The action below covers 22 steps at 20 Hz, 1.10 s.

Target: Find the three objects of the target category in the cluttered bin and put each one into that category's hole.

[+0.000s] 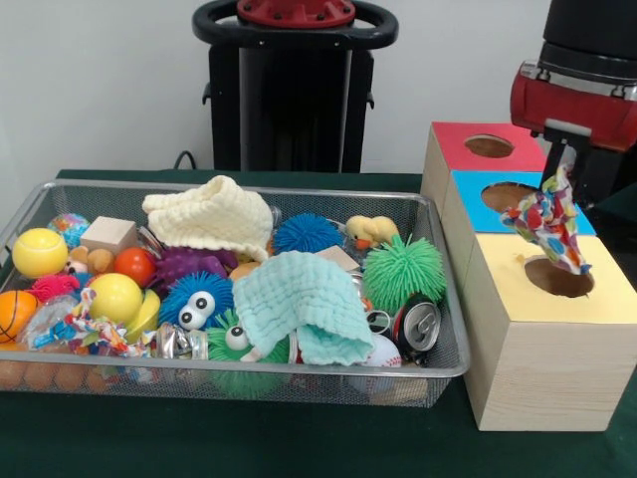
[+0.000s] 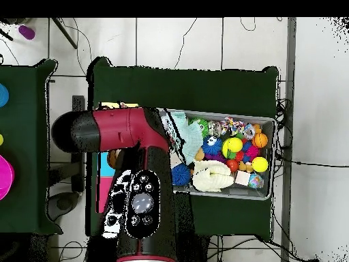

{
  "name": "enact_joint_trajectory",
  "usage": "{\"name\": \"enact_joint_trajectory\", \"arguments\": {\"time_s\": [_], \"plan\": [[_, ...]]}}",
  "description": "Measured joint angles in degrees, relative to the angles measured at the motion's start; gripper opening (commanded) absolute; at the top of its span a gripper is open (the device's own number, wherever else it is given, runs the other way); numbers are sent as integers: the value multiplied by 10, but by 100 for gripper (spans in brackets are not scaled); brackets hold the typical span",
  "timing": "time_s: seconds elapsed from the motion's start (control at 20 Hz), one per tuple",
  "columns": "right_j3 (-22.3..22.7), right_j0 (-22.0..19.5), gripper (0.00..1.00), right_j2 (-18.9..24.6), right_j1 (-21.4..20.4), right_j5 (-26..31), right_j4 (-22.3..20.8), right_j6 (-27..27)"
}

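Tool: the tool (image 1: 563, 164) hangs above the yellow-topped box (image 1: 557, 329) at the counter's edge, closed on the top of a cloth toy (image 1: 550, 221).
Held toy: the floppy knot of patterned strips dangles from the tool, its lower end at the round hole (image 1: 557, 278) in the yellow lid. Held by its top like this, the limp cloth hangs slanted and bunched, which may not suit a small opening.
Boxes: three wooden boxes stand in a row beside the bin, the red-topped box (image 1: 480, 149) farthest from the camera, the blue-topped box (image 1: 503, 204) in the middle, the yellow one nearest. Each has a hole in its lid.
Bin: the wire bin (image 1: 229, 370) sits on the green counter (image 1: 249, 438), just beside the boxes, crowded with toys.
Another target: a second braided cloth toy (image 1: 88, 329) lies near the bin's front rim in the front view, among a yellow ball (image 1: 115, 297) and an orange ball (image 1: 14, 312).
Third target: I cannot pick it out; it may lie under the clutter.
Covers: a pale yellow washcloth (image 1: 214, 214) and a mint washcloth (image 1: 299, 304) lie draped over spiky balls, hiding what is beneath.
Overhead: the arm (image 2: 140, 184) covers the boxes, so the tool cannot be seen there.
Stage: judged from this, one toy is at its hole, not yet released.
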Motion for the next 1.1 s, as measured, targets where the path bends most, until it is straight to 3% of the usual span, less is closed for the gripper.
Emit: {"name": "enact_joint_trajectory", "arguments": {"time_s": [0.55,1.1], "plan": [[-4,20,0,-28,11,-41,48,0],[0,25,0,-41,35,-152,81,0]]}}
